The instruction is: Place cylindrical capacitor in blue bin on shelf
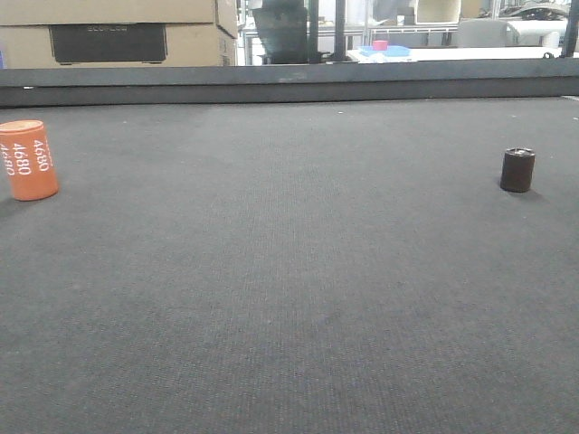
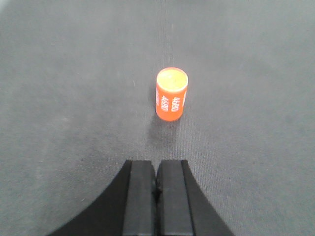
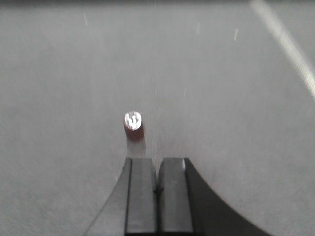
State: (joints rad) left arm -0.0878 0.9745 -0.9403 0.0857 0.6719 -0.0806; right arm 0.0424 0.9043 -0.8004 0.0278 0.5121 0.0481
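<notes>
The cylindrical capacitor, small, squat and dark, stands upright on the grey mat at the right; in the right wrist view the capacitor shows a shiny top, just ahead and slightly left of my right gripper. That gripper is shut with nothing in it. My left gripper is shut and empty too, hovering above the mat on the near side of an orange can. The blue bin and the shelf are out of view. Neither gripper shows in the front view.
The orange can printed "4680" stands at the mat's far left. A dark raised edge bounds the mat at the back. Cardboard boxes and a white table with blue and red items lie beyond.
</notes>
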